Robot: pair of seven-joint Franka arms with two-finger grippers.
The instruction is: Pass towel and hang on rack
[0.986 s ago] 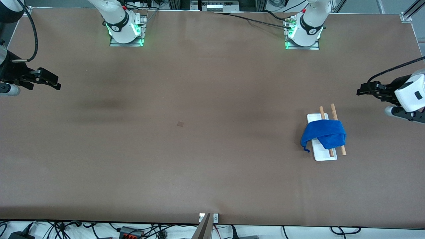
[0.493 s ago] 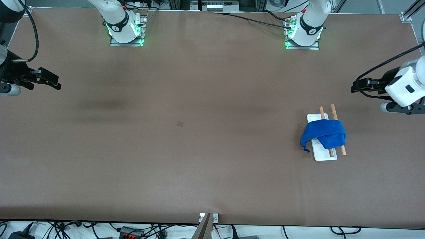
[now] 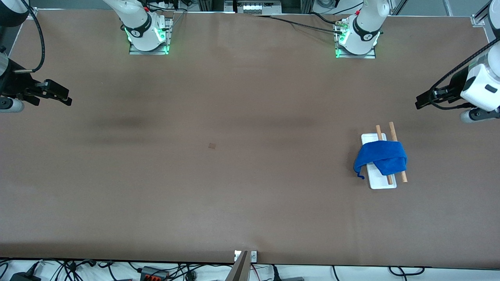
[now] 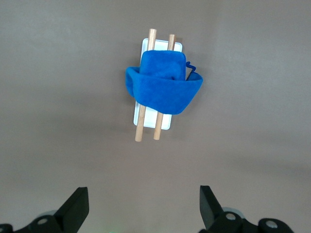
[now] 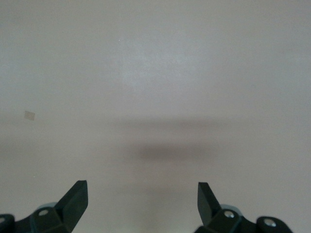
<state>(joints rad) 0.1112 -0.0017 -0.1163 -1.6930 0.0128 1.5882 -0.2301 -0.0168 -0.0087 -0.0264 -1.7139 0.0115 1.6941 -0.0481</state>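
A blue towel [image 3: 381,159] [image 4: 163,85] hangs draped over the two wooden rods of the rack [image 3: 377,180] [image 4: 146,121], which stands on its white base toward the left arm's end of the table. My left gripper [image 3: 422,100] [image 4: 144,208] is open and empty in the air at that end of the table, apart from the rack. At the right arm's end, my right gripper [image 3: 64,97] [image 5: 142,204] waits open with nothing between its fingers, over bare table.
The brown table [image 3: 234,175] carries a small square mark [image 3: 212,146] [image 5: 29,114] near its middle. Both arm bases [image 3: 148,35] [image 3: 357,37] stand along the edge farthest from the front camera. Cables lie past the near edge.
The left arm has drawn up and away from the rack, toward the far edge of the table. The towel, the rack and the right arm have not moved.
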